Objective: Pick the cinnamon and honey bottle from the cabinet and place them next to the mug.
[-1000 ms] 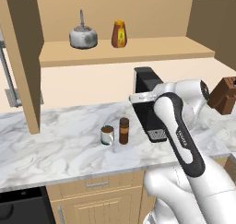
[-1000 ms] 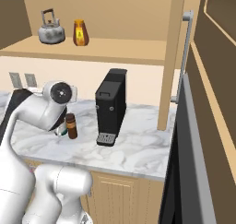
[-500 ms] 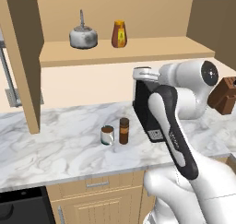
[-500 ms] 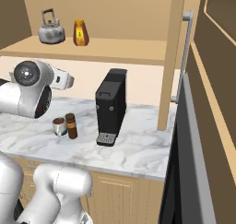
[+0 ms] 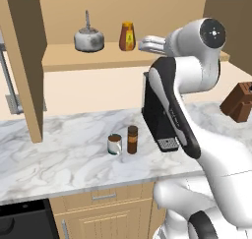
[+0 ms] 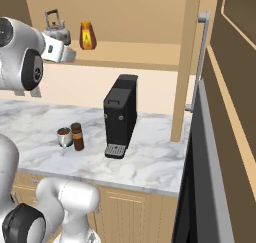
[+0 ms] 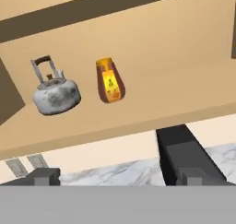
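Honey bottle [image 7: 109, 81] sits well beyond open claw [image 7: 117, 174].

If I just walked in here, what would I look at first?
Probably the big white robot arm, raised up toward the cabinet shelf. There an orange honey bottle stands beside a grey kettle. Down on the marble counter, a brown cinnamon jar stands right next to a little mug, near a black coffee machine.
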### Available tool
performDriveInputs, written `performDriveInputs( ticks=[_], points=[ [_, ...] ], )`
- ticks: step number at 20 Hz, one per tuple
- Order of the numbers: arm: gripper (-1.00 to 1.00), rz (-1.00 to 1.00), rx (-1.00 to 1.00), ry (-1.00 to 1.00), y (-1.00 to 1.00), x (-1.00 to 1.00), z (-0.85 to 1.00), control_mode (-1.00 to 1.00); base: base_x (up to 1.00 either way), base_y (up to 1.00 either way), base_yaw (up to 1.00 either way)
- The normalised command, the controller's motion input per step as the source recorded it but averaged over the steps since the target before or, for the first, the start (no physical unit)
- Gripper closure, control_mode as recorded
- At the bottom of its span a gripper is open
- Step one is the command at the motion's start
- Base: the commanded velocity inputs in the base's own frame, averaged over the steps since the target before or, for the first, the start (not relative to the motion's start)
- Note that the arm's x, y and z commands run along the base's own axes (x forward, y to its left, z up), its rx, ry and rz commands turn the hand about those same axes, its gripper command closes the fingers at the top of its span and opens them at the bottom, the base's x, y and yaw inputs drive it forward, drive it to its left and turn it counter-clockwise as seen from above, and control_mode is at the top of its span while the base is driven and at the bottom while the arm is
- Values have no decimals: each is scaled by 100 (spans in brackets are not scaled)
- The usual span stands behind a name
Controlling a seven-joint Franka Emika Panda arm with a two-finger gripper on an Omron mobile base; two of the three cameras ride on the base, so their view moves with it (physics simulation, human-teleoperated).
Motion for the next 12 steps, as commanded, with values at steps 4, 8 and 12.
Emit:
performDriveInputs(
  ticks=[4,8,12],
  points=[
    [-100,0,-2,-2,-5,55,24,-100,0,0,0],
    [-100,9,1,-2,-24,24,0,-100,0,0,0],
    [-100,17,0,0,-16,6,-4,-100,0,0,0]
  ],
)
